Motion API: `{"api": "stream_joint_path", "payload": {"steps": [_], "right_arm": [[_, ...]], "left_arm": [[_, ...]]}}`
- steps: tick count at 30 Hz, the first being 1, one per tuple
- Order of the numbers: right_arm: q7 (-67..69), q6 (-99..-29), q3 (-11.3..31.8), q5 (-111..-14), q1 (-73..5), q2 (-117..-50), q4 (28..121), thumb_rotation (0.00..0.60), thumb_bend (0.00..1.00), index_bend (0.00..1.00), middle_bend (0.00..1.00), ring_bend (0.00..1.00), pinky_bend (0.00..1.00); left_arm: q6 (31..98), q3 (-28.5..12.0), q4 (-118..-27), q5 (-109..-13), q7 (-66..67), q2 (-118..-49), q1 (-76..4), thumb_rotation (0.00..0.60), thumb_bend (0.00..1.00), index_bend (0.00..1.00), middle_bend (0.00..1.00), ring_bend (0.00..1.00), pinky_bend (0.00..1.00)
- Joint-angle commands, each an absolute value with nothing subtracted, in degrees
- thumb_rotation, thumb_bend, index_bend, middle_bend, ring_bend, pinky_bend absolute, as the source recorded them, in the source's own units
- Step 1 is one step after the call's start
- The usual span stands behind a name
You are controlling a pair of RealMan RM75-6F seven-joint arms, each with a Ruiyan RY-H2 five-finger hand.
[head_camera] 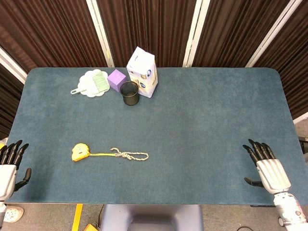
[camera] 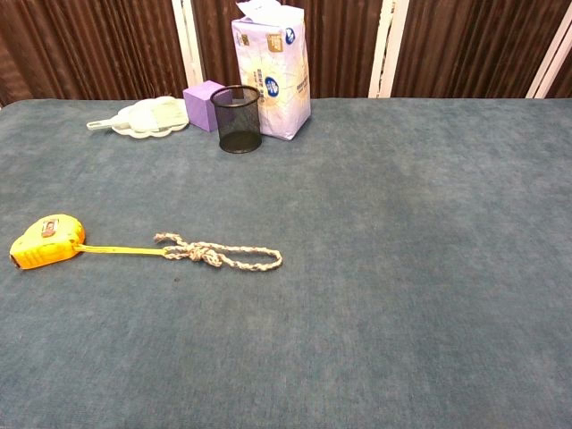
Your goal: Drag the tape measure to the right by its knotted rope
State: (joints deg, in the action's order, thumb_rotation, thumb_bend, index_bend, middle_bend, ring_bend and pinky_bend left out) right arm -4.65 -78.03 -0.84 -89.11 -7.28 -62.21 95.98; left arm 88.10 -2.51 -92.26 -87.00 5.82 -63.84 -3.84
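A yellow tape measure lies on the blue-grey table at the front left. A short length of yellow tape runs right from it to a knotted, looped rope, which lies flat on the cloth. My left hand hovers at the table's left front edge, fingers spread, holding nothing. At the right front edge my right hand is likewise spread and holds nothing, far from the rope. Neither hand shows in the chest view.
At the back left stand a black mesh cup, a purple block, a white and purple tissue pack and a pale green brush on a white dish.
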Motion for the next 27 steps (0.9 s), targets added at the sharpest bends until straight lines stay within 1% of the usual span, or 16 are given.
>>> {"api": "stream_joint_path", "payload": {"steps": [1, 12, 17, 19, 22, 27], "right_arm": [[-4.78, -77.86, -0.82, -89.03, -7.37, -62.30, 95.88, 0.600, 0.00, 0.21, 0.00, 0.00, 0.00], [-4.93, -78.13, -0.76, -88.98, -7.31, -62.48, 95.76, 0.600, 0.00, 0.21, 0.00, 0.00, 0.00], [-3.64, -77.75, -1.31, -90.79, -7.85, -62.47, 95.17, 0.600, 0.00, 0.21, 0.00, 0.00, 0.00], [-1.78, -77.65, -1.45, -92.57, -8.59, -63.06, 93.92, 0.600, 0.00, 0.23, 0.00, 0.00, 0.00], [2.58, -75.97, -1.52, -94.23, -10.47, -63.62, 92.57, 0.600, 0.00, 0.29, 0.01, 0.00, 0.00], [4.33, -70.03, 0.79, -93.55, -15.84, -63.53, 93.15, 0.600, 0.00, 0.31, 0.01, 0.00, 0.00]], "left_arm": [[88.08, -2.53, -92.15, -86.95, 5.86, -63.83, -3.84, 0.600, 0.46, 0.07, 0.00, 0.00, 0.06], [87.57, -2.65, -92.23, -86.73, 5.36, -63.73, -4.10, 0.600, 0.47, 0.07, 0.00, 0.00, 0.06], [88.40, -2.34, -92.61, -87.26, 4.94, -63.43, -3.59, 0.600, 0.46, 0.07, 0.00, 0.00, 0.06], [88.56, -2.30, -92.81, -87.37, 4.76, -63.35, -3.50, 0.600, 0.46, 0.07, 0.00, 0.00, 0.06], [88.36, -2.33, -92.91, -87.26, 4.84, -63.37, -3.58, 0.600, 0.47, 0.07, 0.00, 0.00, 0.06], [88.57, -2.43, -93.16, -86.78, 4.61, -63.08, -3.28, 0.600, 0.46, 0.07, 0.00, 0.00, 0.06]]}}
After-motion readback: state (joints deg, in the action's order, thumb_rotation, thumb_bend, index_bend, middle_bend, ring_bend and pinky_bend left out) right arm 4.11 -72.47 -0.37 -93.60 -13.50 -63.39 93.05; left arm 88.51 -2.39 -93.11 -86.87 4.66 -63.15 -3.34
